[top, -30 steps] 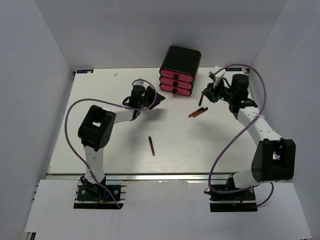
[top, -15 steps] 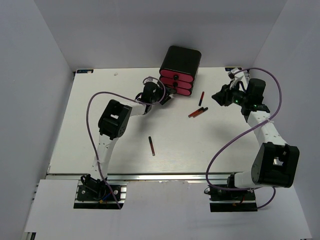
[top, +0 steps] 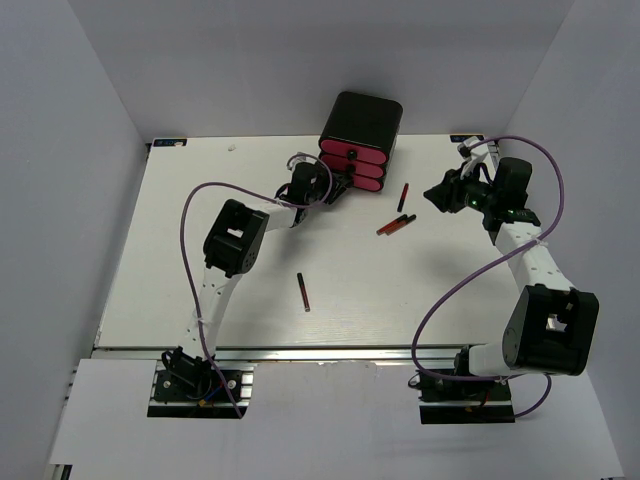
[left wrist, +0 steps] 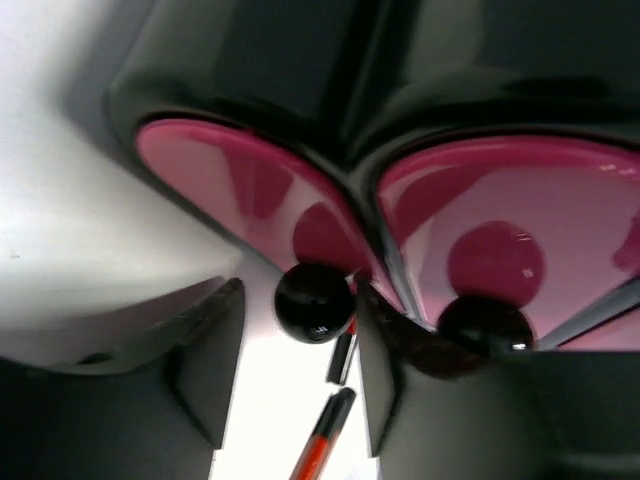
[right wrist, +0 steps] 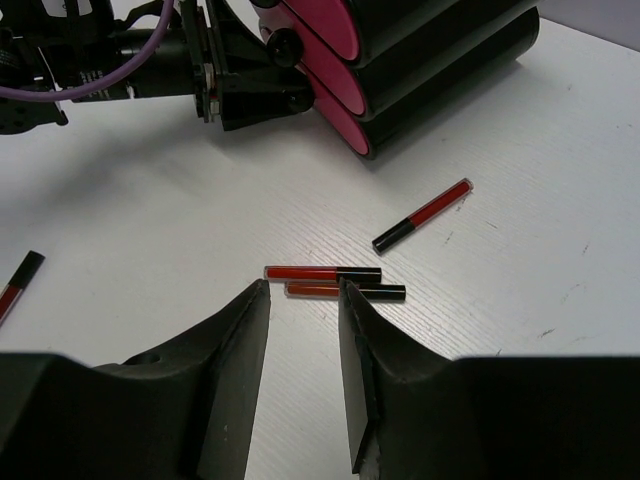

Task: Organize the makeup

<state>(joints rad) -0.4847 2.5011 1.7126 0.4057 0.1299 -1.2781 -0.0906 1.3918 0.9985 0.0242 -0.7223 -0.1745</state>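
Note:
Several thin red-and-black makeup sticks lie on the white table. Two lie side by side (top: 396, 225) (right wrist: 322, 272), one (top: 403, 196) (right wrist: 422, 215) is nearer the box, and one (top: 303, 292) lies alone nearer the front. My left gripper (top: 335, 186) (left wrist: 300, 290) is at the black box with pink drawers (top: 360, 148). Its jaws are open round a round black drawer knob (left wrist: 314, 302), which sits against the right finger. My right gripper (top: 437, 195) (right wrist: 302, 285) hovers open and empty, just short of the pair of sticks.
The box stands at the back middle of the table, its drawer fronts (right wrist: 330, 40) shut. Grey walls enclose the table on three sides. My left arm (right wrist: 120, 55) reaches across to the box. Purple cables loop over both arms.
My left arm has stretched right, bringing its gripper to the drawer fronts. My right gripper has pulled back to the right, away from the box, leaving one stick lying where it was.

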